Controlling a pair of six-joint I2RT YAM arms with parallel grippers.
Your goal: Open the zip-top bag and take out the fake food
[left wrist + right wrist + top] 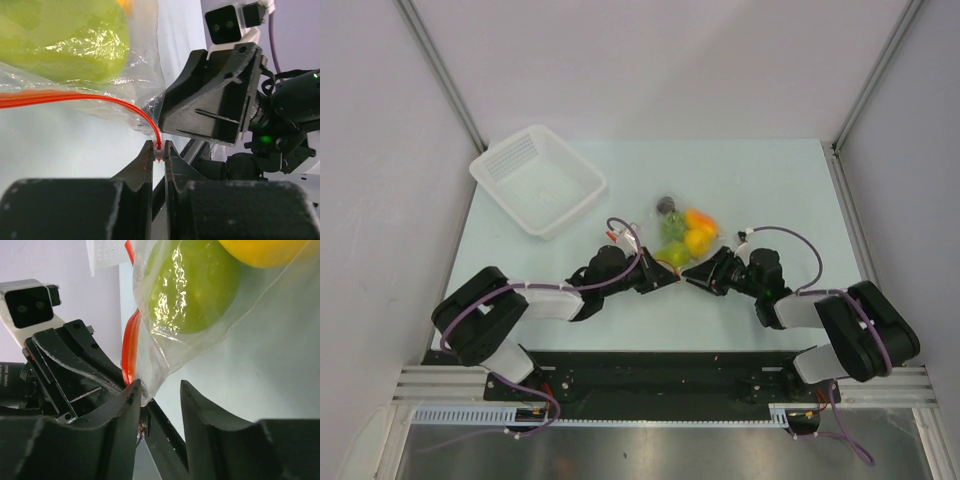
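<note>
The zip-top bag (682, 236) lies mid-table, clear and crinkly, holding the fake food: a green pear (672, 228), a yellow fruit (697, 243), an orange piece (700, 219) and a dark round piece (667, 205). My left gripper (665, 278) is at the bag's near corner. In the left wrist view it (159, 150) is shut on the end of the red zip strip (75, 98), with a small white piece pinched between the jaws. My right gripper (696, 272) faces it, tip to tip. In the right wrist view it (159, 390) stands open, and the bag's corner (150, 375) rests against its left finger (127, 405).
A white slotted basket (538, 180) stands at the back left of the table. Grey walls with metal rails close in the back and both sides. The two grippers are almost touching at the bag's near edge.
</note>
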